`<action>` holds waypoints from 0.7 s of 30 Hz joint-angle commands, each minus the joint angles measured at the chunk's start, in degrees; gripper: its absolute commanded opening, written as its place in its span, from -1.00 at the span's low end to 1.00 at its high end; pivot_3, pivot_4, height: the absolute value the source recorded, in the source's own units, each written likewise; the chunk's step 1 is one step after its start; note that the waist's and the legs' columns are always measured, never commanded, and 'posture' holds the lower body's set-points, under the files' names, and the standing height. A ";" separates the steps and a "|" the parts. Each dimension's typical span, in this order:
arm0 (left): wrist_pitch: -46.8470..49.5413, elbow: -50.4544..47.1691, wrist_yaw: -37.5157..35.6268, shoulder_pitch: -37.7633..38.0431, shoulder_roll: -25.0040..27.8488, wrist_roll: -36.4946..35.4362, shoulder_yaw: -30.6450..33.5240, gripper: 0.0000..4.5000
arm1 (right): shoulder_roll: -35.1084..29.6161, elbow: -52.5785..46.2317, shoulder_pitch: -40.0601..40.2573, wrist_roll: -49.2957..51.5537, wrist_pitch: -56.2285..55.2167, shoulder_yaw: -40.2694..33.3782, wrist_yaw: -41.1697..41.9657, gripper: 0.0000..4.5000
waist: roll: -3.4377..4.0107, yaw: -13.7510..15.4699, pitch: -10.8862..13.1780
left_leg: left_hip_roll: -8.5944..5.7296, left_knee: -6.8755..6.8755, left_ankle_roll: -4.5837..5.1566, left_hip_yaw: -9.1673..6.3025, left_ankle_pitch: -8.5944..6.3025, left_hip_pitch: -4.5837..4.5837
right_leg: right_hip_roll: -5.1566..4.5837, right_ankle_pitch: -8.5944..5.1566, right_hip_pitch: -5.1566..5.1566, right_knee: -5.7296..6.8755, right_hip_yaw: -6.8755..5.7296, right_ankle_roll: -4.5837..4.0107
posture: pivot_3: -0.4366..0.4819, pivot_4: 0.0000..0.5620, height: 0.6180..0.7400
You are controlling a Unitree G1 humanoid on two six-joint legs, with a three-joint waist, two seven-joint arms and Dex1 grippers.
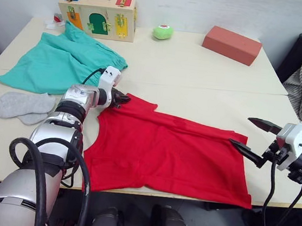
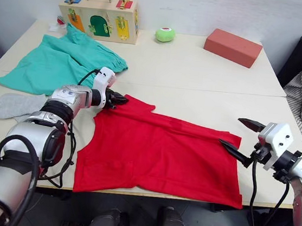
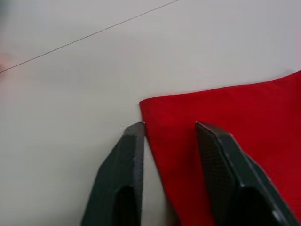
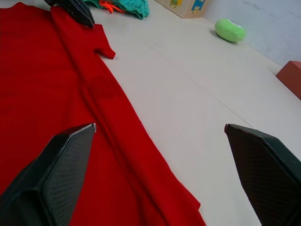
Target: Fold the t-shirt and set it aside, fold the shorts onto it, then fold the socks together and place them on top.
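Head views: the bright red cloth t-shirt [image 1: 168, 153] lies flat on the pale tabletop [image 1: 199, 69] — teal-green shorts [image 1: 58, 61] and grey socks [image 1: 23, 106] left of it.

Left wrist: left claw [image 3: 169, 129] parted astride the sleeve corner.

Right wrist: right claw [image 4: 160, 129] wide apart over the hem.

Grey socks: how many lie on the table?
2. The small light grey knit socks lie overlapped near the table's left front edge, just in front of the teal-green cloth shorts; the nearer sock is partly covered.
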 commanded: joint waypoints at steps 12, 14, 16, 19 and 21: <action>-14.07 -2.09 -13.46 3.37 2.95 -3.63 5.42 -0.99 | 0.80 -3.21 1.85 1.84 -0.13 -1.23 -1.98 1.00 | -0.02 0.50 0.01 | 0.05 0.07 0.06 0.01 -0.05 -0.05 | 0.00 0.00 -0.01 -0.01 -0.09 0.00 | -0.05 -0.47 1.00; -17.10 -2.72 -16.15 4.09 3.93 -3.56 5.42 -0.99 | 0.87 -2.90 1.70 1.72 -0.17 -0.93 -1.89 1.00 | -0.02 0.52 0.01 | 0.05 0.07 0.06 0.01 -0.05 -0.05 | 0.01 0.00 -0.01 -0.01 -0.18 0.00 | -0.05 -0.47 1.00; -20.27 -3.34 -18.25 4.86 4.63 -3.49 5.29 -0.99 | 0.89 -2.61 1.54 1.64 -0.22 -0.73 -1.78 1.00 | -0.02 0.50 0.01 | 0.05 0.07 0.06 0.02 -0.06 -0.05 | 0.00 0.00 -0.01 -0.02 -0.26 0.00 | -0.05 -0.47 1.00; -26.21 -5.02 -22.04 6.62 5.24 -4.90 6.36 -0.99 | 0.86 -2.18 1.39 1.59 -0.28 -0.54 -1.61 1.00 | -0.02 0.56 0.01 | 0.05 0.07 0.07 0.02 -0.07 -0.05 | -0.01 0.00 -0.01 -0.01 -0.43 0.00 | -0.05 -0.47 1.00; -30.50 -6.43 -25.95 8.42 5.44 -6.15 7.03 -0.99 | 0.93 -1.95 1.43 1.56 -0.32 -0.41 -1.55 1.00 | -0.02 0.56 0.01 | 0.05 0.09 0.08 0.02 -0.07 -0.06 | -0.01 0.00 -0.01 -0.01 -0.50 0.00 | -0.05 -0.47 1.00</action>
